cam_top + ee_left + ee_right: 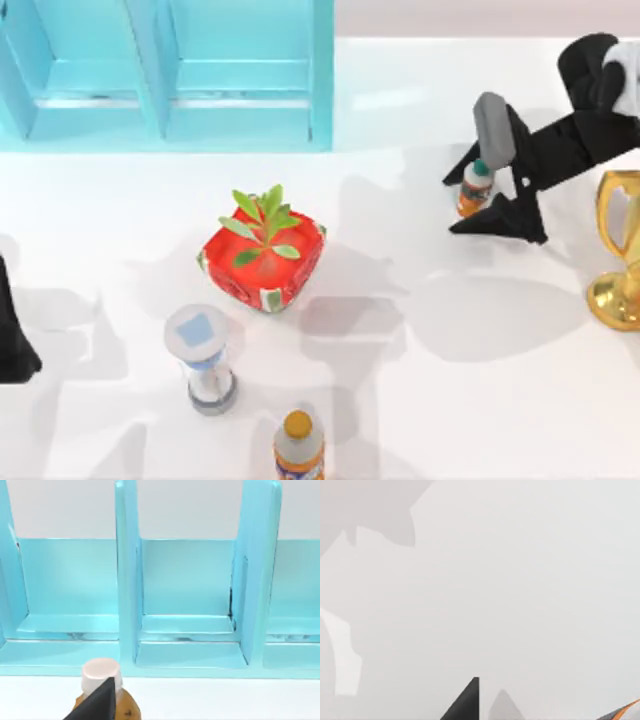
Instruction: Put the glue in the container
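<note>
- The right gripper sits at the right rear of the surface, its two dark fingers spread wide on either side of the glue; the glue stands upright between them and does not look clamped yet.
- The left arm is parked at the left edge; whether its gripper is open or closed I cannot tell.
- Risk: the small glue could tip or get pushed aside if one finger meets it before the other.
- Risk: the trophy stands just in front of the right arm, so a wide swing could knock it.
- Room: the blue container lies along the rear left, and the stretch of surface between it and the glue is open. The plant box, hourglass and orange-capped bottle sit nearer the front, off that path.
</note>
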`<action>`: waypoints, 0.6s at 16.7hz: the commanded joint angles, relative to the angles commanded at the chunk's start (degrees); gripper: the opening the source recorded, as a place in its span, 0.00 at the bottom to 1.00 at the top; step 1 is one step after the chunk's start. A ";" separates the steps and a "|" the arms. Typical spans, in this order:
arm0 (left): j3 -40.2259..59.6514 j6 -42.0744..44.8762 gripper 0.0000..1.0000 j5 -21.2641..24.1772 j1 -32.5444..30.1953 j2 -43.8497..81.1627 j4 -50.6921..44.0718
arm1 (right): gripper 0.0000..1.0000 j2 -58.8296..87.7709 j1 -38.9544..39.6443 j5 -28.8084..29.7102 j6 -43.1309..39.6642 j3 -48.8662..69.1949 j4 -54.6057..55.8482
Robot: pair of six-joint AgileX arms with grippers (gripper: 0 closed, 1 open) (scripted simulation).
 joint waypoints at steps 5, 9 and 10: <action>0.00 0.00 1.00 0.00 0.00 0.00 0.00 | 0.17 0.00 0.00 0.00 0.00 0.00 0.00; 0.00 0.00 1.00 0.00 0.00 0.00 0.00 | 0.00 0.00 0.00 0.00 0.00 0.00 0.00; 0.00 0.00 1.00 0.00 0.00 0.00 0.00 | 0.00 0.00 0.00 0.00 0.00 0.00 0.00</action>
